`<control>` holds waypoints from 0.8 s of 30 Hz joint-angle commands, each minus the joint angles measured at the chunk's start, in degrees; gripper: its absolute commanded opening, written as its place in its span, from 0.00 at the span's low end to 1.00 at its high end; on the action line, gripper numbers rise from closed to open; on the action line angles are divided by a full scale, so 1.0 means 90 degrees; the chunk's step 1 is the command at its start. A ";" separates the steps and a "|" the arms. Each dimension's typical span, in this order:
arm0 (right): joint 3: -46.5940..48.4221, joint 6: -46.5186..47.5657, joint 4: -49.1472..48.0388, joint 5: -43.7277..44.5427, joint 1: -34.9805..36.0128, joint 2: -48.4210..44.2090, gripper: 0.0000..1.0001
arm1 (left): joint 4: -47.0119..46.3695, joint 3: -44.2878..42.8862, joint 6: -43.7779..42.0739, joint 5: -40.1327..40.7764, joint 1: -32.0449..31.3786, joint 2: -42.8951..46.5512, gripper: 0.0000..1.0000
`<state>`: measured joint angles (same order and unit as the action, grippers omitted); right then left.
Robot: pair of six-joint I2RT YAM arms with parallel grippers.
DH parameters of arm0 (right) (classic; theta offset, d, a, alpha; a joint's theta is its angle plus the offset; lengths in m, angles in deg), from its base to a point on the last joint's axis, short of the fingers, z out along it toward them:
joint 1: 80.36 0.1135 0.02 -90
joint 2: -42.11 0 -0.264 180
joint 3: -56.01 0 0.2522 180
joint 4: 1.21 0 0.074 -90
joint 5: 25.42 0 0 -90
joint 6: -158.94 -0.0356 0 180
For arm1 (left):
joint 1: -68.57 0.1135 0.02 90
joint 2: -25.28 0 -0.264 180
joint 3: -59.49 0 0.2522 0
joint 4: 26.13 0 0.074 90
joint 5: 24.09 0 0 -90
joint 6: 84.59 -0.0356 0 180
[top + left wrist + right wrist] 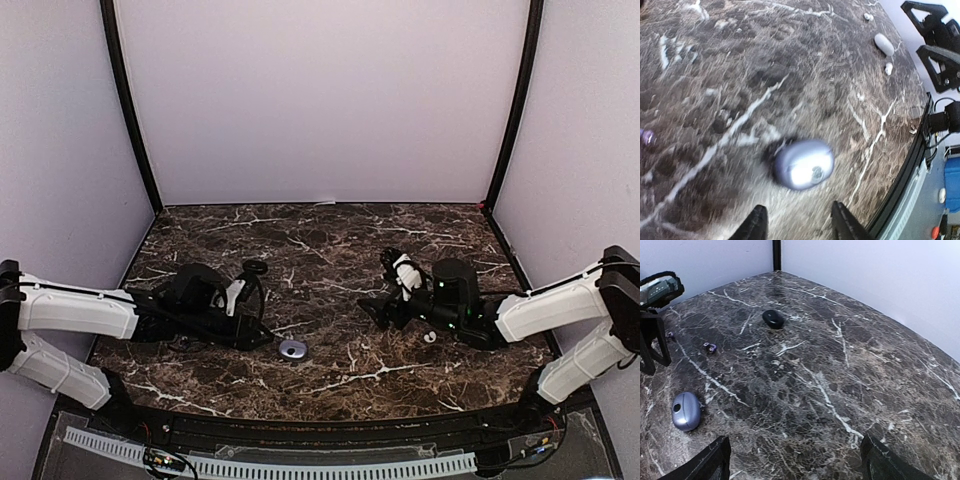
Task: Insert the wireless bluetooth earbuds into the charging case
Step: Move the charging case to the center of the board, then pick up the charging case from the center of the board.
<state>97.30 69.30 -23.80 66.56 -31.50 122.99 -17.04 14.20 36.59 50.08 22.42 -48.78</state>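
Hovering low over the dark marble table (330, 240), the left gripper (800, 226) is holding its fingers apart with nothing between them. The lavender charging case (802, 164) is lying flat on the table just beyond those fingertips, untouched and blurred in the left wrist view. From above, it is sitting near the middle of the table, a little toward the near edge and just right of the left gripper.

The right gripper (794, 450) is hanging over the right half of the table with its fingers spread wide, gripping nothing.

A small purple earbud (709, 347) is resting on the table to the left of the lavender charging case and farther back. It is lying between that case and a black oval thing (773, 318), which is sitting farther back still on the left.

Over on the right, a white charging case (884, 44) is lying close to the right gripper. A white earbud (888, 68) is lying on its near side and a second white earbud (868, 16) on its far side, both apart from it. Every earbud in view is lying loose on the table, outside the cases.
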 commanded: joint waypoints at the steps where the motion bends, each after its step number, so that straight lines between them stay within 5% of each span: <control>1: 0.0149 0.0337 -0.0307 -0.1141 0.0157 0.0269 0.88 | -0.0355 0.0600 0.0393 0.0059 -0.0009 0.0989 0.55; 9: 0.0656 0.0960 -0.0348 -0.1545 0.1029 0.1302 0.90 | -0.0543 0.1199 0.0647 -0.0579 0.0477 0.1997 0.82; 14: 0.1394 0.0996 0.0149 -0.1348 0.1389 0.2052 0.94 | -0.1173 0.1857 0.0900 -0.1469 0.1186 0.2408 0.86; 24: 0.2501 0.1192 0.0663 -0.1565 0.1551 0.3193 0.82 | -0.1723 0.2053 0.1096 -0.2051 0.1319 0.2118 0.86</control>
<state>116.40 78.13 -20.13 53.51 -18.74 149.48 -29.21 32.69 45.53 34.98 33.92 -28.65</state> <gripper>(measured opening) 0.831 0.861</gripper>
